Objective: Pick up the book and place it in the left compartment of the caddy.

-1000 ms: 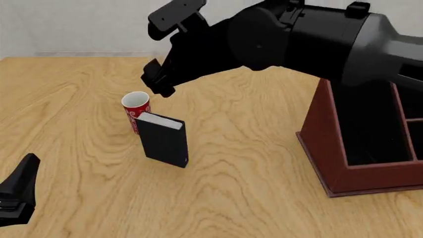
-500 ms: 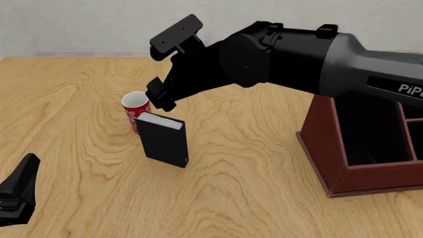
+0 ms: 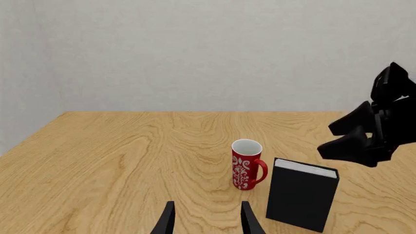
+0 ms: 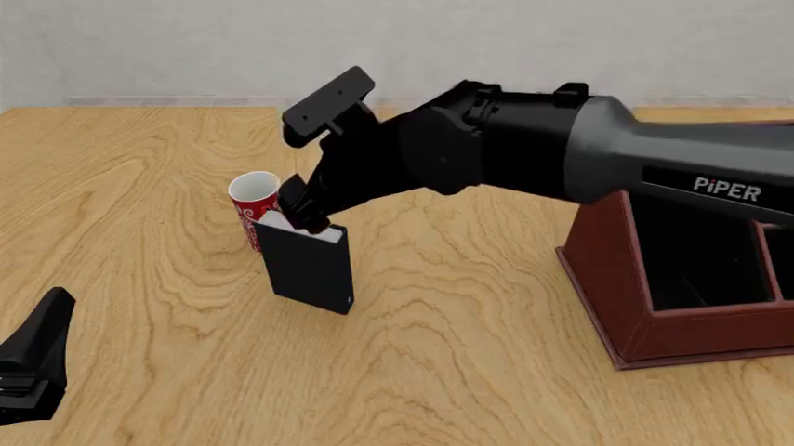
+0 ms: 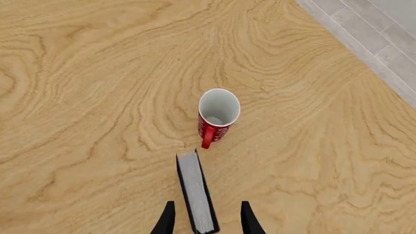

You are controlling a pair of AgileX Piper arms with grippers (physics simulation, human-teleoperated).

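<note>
Wood table (image 4: pixel 496 307) bears one book (image 4: pixel 310 269), one mug (image 4: pixel 255 200), one caddy (image 4: pixel 620 288); both jaws parted, empty.

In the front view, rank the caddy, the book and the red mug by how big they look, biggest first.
1. The caddy, though the arm and the frame edge hide part of it.
2. The book.
3. The red mug, partly hidden behind the book.

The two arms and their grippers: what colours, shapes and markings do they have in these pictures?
The right arm is a thick, rounded tube, glossy black fading to dark grey, with white "PiPER" lettering and a flat black plate on top. The right gripper and left gripper have slim, black, tapered fingers. No cables are visible.
</note>
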